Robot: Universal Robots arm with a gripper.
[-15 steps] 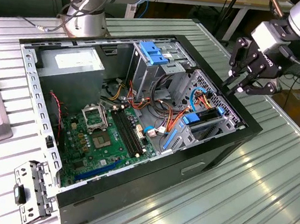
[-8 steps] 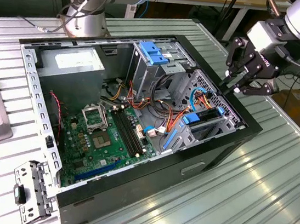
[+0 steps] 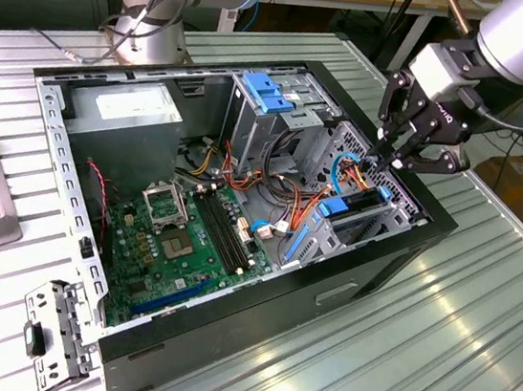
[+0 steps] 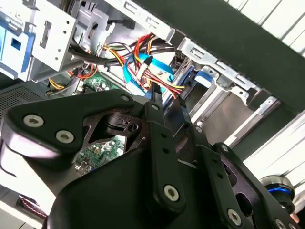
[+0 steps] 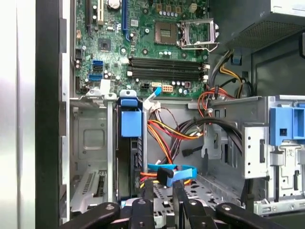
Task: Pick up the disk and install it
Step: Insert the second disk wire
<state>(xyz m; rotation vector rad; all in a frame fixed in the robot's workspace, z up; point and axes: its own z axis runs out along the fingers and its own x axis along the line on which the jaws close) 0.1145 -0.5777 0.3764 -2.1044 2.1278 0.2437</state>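
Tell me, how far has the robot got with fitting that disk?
Mostly done, it seems: the disk stands slotted in the drive cage. In hand: nothing; the gripper hovers just above the cage, jaws slightly apart and empty. Left: I cannot tell whether the disk is fully seated or cabled.

Bright even light, glare on table (image 3: 478, 311)

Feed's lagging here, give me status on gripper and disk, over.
Gripper low over the drive cage, carrying nothing. Disk edge-on in a cage slot, apart from gripper. Blue cable and loose wires right under gripper.
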